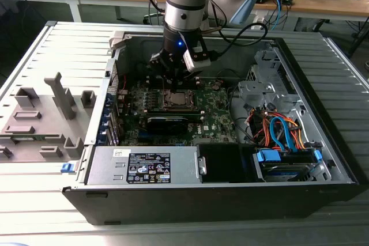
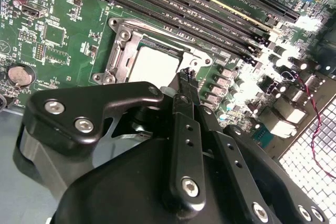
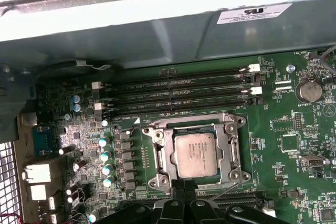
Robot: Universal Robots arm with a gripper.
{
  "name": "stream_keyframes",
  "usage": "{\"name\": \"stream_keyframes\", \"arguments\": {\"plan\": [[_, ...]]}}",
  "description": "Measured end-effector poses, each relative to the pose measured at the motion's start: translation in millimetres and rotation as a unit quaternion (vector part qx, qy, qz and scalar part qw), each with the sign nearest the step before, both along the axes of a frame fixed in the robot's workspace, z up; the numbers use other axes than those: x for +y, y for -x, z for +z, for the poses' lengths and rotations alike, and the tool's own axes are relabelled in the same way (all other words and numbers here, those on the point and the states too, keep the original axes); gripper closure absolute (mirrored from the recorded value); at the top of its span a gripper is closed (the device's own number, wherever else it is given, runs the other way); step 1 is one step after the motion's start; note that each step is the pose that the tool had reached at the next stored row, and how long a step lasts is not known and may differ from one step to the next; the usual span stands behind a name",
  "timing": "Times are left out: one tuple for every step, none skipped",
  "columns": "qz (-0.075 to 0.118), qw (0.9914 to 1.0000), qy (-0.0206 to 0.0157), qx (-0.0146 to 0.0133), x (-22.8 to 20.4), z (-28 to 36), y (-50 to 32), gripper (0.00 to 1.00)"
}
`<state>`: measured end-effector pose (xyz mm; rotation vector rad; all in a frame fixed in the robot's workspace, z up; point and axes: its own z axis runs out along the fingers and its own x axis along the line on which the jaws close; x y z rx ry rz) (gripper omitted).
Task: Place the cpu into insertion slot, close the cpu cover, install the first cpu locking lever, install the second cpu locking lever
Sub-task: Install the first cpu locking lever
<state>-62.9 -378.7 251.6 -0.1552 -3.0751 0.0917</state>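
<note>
Arm is down inside the open PC case (image 1: 323, 159), gripper (image 1: 173, 80) hovering just above the edge of the insertion slot (image 1: 176, 99) on the green motherboard (image 1: 216, 113). The cpu (image 3: 195, 154) is seated in the slot, silver top facing up, also visible in the second wrist view (image 2: 153, 66). The cpu cover (image 3: 233, 150) is folded down flat around the chip, with the chip showing through its window. In both wrist views the jaws are pinched together with no visible gap, tips right at the cover's edge near a thin metal lever (image 3: 227, 190); can't tell if they actually clamp it. Memory slots (image 3: 178, 95) run along the far side of the socket. Coin cell battery (image 3: 308, 91) sits off to one side. Case lies on a slatted grey tabletop (image 1: 52, 194).
</note>
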Motion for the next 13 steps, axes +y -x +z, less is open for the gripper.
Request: {"name": "stream_keyframes", "arguments": {"plan": [[0.000, 1.00000, 0.0000, 0.0000, 0.0, 0.0, 0.0, 0.89], [0.001, 1.00000, 0.0000, 0.0000, 0.0, 0.0, 0.0, 0.89], [0.002, 1.00000, 0.0000, 0.0000, 0.0, 0.0, 0.0, 0.89], [0.003, 1.00000, 0.0000, 0.0000, 0.0, 0.0, 0.0, 0.89], [0.004, 0.99999, 0.0000, 0.0000, 0.0, 0.0, 0.0, 0.89], [0.004, 0.99999, 0.0000, 0.0000, 0.0, 0.0, 0.0, 0.89], [0.004, 0.99999, 0.0000, 0.0000, 0.0, 0.0, 0.0, 0.89], [0.005, 0.99999, 0.0000, 0.0000, 0.0, 0.0, 0.0, 0.89], [0.006, 0.99998, 0.0000, 0.0000, 0.0, 0.0, 0.0, 0.89], [0.007, 0.99998, 0.0000, 0.0000, 0.0, 0.0, 0.0, 0.89], [0.007, 0.99997, 0.0000, 0.0000, 0.0, 0.0, 0.0, 0.89], [0.008, 0.99997, 0.0000, 0.0000, 0.0, 0.0, 0.0, 0.89], [0.009, 0.99996, 0.0000, 0.0000, 0.0, 0.0, 0.0, 0.89]]}}
